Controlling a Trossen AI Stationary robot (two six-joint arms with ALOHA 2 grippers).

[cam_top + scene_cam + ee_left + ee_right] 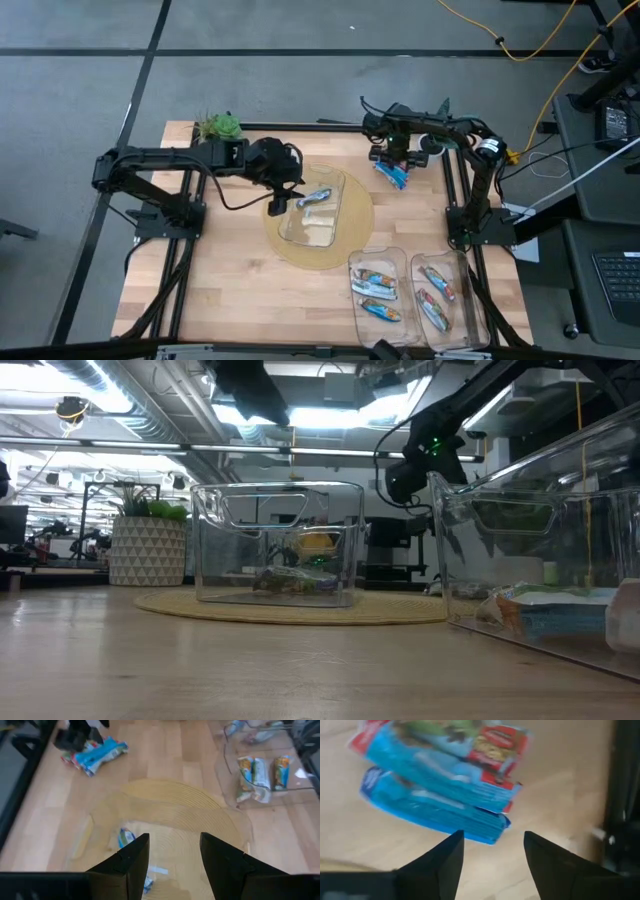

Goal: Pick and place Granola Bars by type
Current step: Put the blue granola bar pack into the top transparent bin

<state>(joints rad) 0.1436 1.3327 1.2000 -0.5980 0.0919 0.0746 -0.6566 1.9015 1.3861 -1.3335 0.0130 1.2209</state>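
Right tool (490, 850), fingers apart, hovers over two blue bars (440, 795) on the surface; left tool (172, 852), also apart, hangs above the bin (335, 195). Next: lower, close on one

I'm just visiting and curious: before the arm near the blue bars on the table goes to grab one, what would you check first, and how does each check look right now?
1. Right gripper fingers apart: ok, a clear gap shows between them.
2. Right gripper empty: ok, nothing sits between the fingers.
3. Target in reach: ok, two blue granola bars lie stacked on bare wood just ahead of it.
4. Only one bar will be taken: cannot tell, since they overlap.
5. Left gripper out of the way: ok, open over the clear bin on the round mat.
6. Room in the sorting bins: ok, space shows beside the bars inside.
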